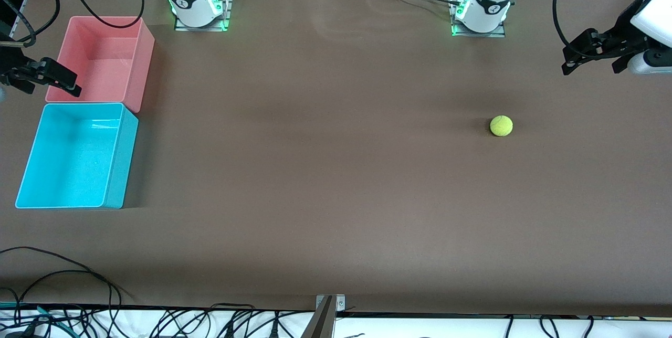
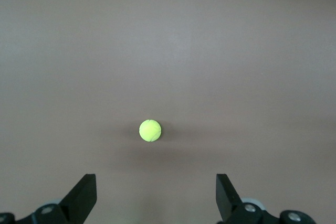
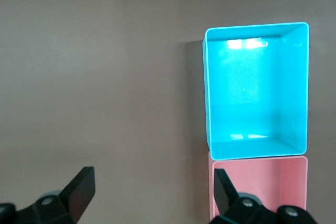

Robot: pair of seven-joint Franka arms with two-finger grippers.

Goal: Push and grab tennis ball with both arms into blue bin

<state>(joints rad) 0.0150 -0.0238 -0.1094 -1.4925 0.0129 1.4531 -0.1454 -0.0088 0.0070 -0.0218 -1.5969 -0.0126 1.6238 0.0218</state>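
The tennis ball [image 1: 501, 126] lies on the brown table toward the left arm's end; it also shows in the left wrist view [image 2: 150, 130]. My left gripper [image 1: 591, 66] hangs open and empty above the table's end, apart from the ball; its jaws [image 2: 156, 182] stand wide with the ball ahead of them. The blue bin [image 1: 119, 165] stands empty at the right arm's end and shows in the right wrist view [image 3: 254, 98]. My right gripper [image 1: 50, 76] is open and empty, up in the air beside the pink bin, as the right wrist view [image 3: 152, 178] shows.
A pink bin [image 1: 142, 60] stands empty against the blue bin, farther from the front camera; it also shows in the right wrist view [image 3: 262, 182]. Cables [image 1: 63, 275] lie along the table's near edge. Both arm bases [image 1: 197, 2] stand at the table's top edge.
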